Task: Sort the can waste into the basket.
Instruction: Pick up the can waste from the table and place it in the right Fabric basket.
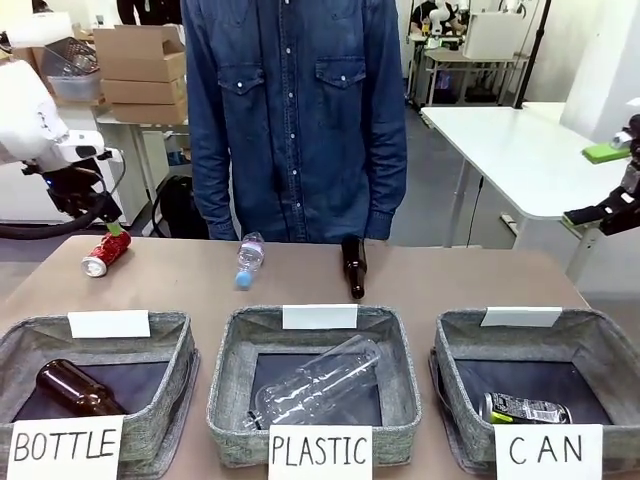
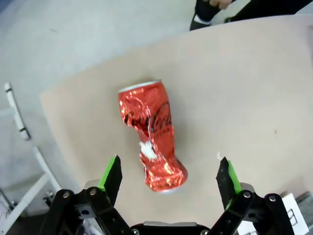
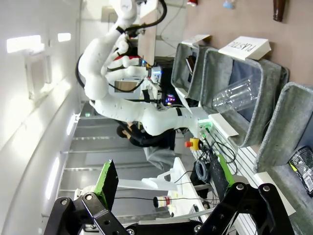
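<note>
Hovering over red can [image 2: 151,129], left end effector [image 2: 169,169] spread; right end effector [image 3: 164,171] spread, cropped.

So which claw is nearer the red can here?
Left. The left claw hangs open just above the red can at the far left corner of the table; the right claw, also open, is raised beyond the table's right edge, far from it.

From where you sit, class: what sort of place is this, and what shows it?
Likely a robotics lab running a waste-sorting trial: a white robot arm at a table, a basket signed CAN, cardboard boxes behind.
</note>
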`<state>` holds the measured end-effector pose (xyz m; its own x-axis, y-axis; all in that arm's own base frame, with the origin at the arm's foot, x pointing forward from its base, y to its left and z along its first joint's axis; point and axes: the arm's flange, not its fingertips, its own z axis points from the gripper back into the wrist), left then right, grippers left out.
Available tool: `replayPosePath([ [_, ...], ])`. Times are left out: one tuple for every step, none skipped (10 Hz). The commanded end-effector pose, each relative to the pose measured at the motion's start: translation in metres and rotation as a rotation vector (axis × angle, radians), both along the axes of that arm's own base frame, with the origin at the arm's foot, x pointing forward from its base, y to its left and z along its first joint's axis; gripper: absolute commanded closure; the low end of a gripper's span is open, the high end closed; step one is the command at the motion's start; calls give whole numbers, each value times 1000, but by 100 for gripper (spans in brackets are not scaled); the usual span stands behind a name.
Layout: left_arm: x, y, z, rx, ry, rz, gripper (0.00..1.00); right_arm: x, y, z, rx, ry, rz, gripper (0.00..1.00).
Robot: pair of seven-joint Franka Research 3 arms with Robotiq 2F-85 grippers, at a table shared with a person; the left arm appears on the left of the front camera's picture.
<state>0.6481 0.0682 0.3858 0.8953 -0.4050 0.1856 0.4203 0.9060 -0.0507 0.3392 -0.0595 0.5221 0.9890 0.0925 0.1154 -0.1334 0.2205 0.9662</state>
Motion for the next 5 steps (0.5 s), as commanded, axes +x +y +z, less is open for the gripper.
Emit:
replayPosePath([
  [16,0,-8,22,37,-32,0,1,-2,1,-2,-14,11,0],
  [23,0,-19,12,47,-32,0,1,-2,1,-2,-14,11,0],
  [28,3,-28,17,52,-16,0,1,-2,1,-2,-14,11,0],
  [35,7,-38,16,54,5,0,1,-2,1,-2,-14,11,0],
  [41,12,-51,19,83,9,0,1,-2,1,-2,-14,11,0],
])
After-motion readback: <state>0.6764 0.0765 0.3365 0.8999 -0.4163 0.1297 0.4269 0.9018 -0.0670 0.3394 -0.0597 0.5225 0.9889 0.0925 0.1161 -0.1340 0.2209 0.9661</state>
